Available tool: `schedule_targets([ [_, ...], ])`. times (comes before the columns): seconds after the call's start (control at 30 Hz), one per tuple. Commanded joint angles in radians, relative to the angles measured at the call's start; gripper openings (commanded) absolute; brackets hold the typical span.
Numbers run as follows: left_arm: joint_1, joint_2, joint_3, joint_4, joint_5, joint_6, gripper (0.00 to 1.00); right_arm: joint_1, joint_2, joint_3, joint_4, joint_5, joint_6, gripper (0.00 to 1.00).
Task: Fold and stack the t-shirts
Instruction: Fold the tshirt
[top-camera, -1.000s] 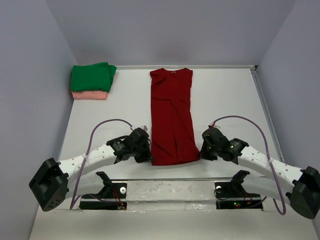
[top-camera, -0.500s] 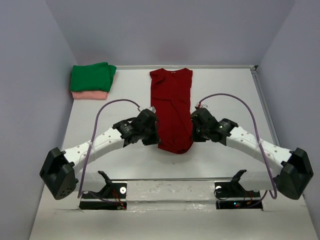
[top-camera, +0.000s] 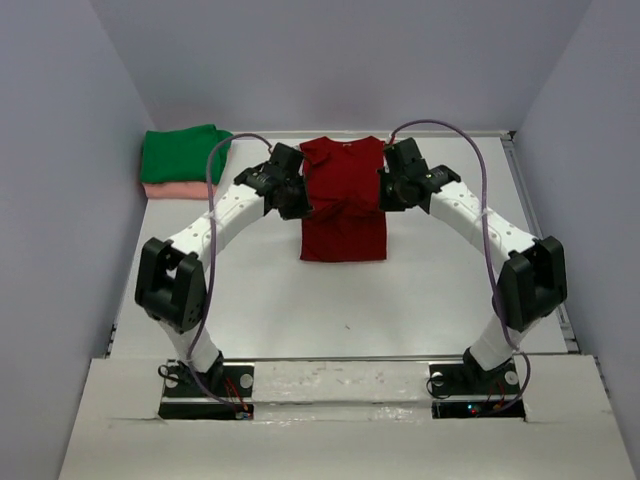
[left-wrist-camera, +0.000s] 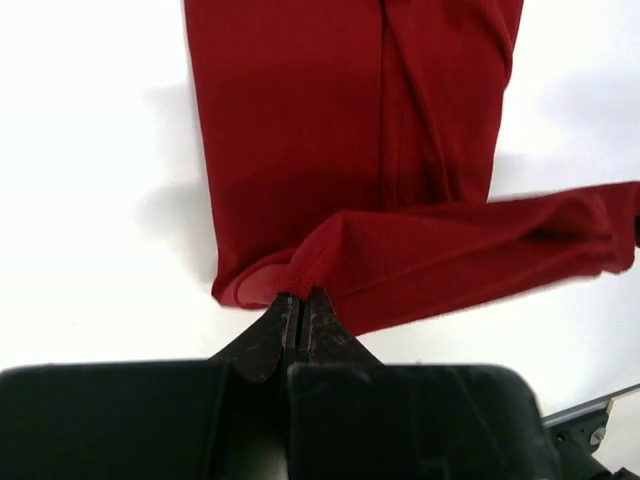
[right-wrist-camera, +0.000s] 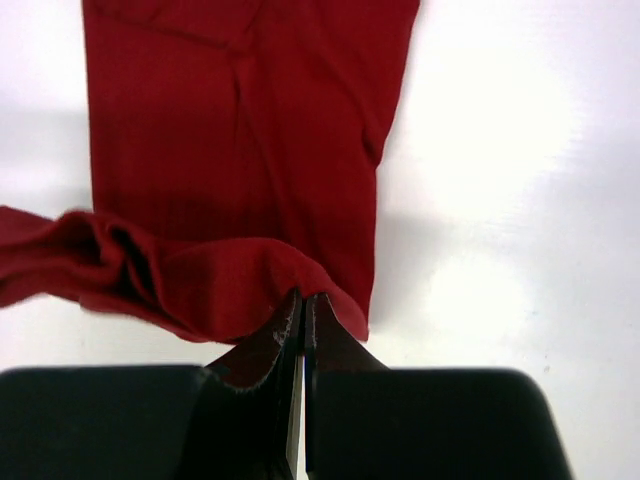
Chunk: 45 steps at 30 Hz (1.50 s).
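While left tool (left-wrist-camera: 300, 300), right tool (right-wrist-camera: 302, 300) pinch dark red t-shirt (top-camera: 345, 228), length runs near-far, collar (top-camera: 346, 143) far

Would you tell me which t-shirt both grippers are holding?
The dark red t-shirt; the green t-shirt lies stacked on the pink t-shirt, far left.

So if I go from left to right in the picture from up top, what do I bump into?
The green t-shirt lying on the pink t-shirt → the left gripper → the dark red t-shirt → the right gripper.
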Motion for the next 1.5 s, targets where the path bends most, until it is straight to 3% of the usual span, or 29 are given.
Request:
schedule_targets([
  [0.0,0.035,0.128,0.163,-0.071,0.062,0.100,0.00,-0.068,0.076,0.112,0.010,-0.082,-0.082,0.00],
  [0.23,0.101,0.342,0.428,-0.154,0.102,0.154,0.00,-0.118,0.306,0.315,-0.029,-0.172,-0.147,0.00],
  [0.5,0.150,0.497,0.594,-0.189,0.133,0.167,0.00,-0.201,0.501,0.546,-0.104,-0.237,-0.204,0.00],
  [0.77,0.175,0.596,0.724,-0.229,0.171,0.181,0.00,-0.230,0.588,0.645,-0.156,-0.275,-0.224,0.00],
  [1.03,0.180,0.640,0.732,-0.215,0.210,0.175,0.00,-0.230,0.630,0.633,-0.150,-0.301,-0.234,0.00],
  [1.23,0.181,0.649,0.735,-0.200,0.185,0.178,0.00,-0.239,0.688,0.689,-0.144,-0.283,-0.262,0.18],
  [1.47,0.164,0.562,0.619,-0.043,0.085,0.238,0.00,-0.239,0.730,0.737,-0.125,-0.208,-0.313,0.27],
])
